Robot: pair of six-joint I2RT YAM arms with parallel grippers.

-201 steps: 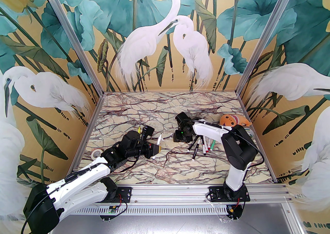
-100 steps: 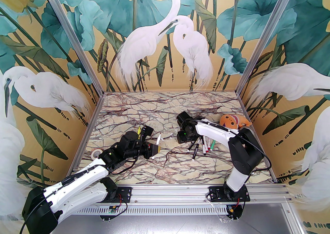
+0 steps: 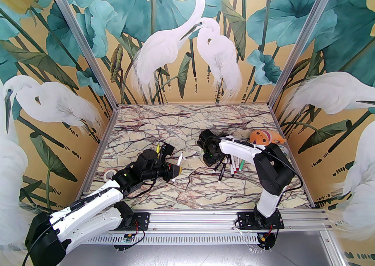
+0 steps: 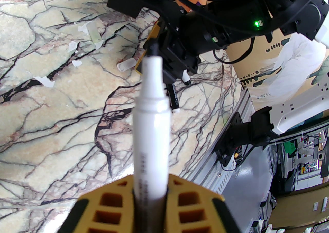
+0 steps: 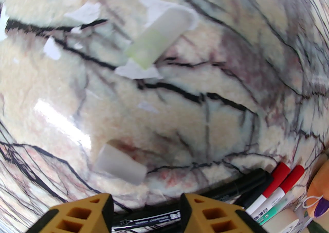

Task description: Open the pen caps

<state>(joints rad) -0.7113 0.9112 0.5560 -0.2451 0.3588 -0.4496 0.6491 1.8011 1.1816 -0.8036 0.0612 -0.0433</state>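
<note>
Marble table (image 3: 164, 130) seen from above: my left gripper (image 3: 176, 169) lies left of centre, clamped on a white pen (image 3: 181, 159) that sticks out of it at both ends. My right gripper (image 3: 209, 161) points down at the marble just beside a heap of pens (image 3: 231, 168); from this height I cannot tell how its fingers stand. An orange plush toy (image 3: 261, 136) sits past the heap near the right wall, and a tape roll (image 3: 110, 174) lies by my left arm.

From my left wrist, my yellow fingers (image 4: 110, 201) are pressed tight on either side of the white pen (image 4: 151, 113), which runs straight away from the camera with its black tip (image 4: 153, 48) bare. Beyond that tip my right gripper hangs over the table. A white cap (image 4: 126, 64) lies on the marble just beside its yellow finger. A pale green cap (image 4: 93, 34) lies farther off, among torn paper scraps (image 4: 46, 81).

From my right wrist, my fingers (image 5: 84, 214) stand moderately apart with nothing pinched between them. A black pen (image 5: 146, 220) lies crosswise on the table below the gap. The white cap (image 5: 119, 166) rests on its side on the marble, just ahead of the finger on the left of this view. The pale green cap (image 5: 159, 38) lies well beyond it on the scraps. At the right edge two red caps (image 5: 279, 174) sit on their pens, side by side.
</note>
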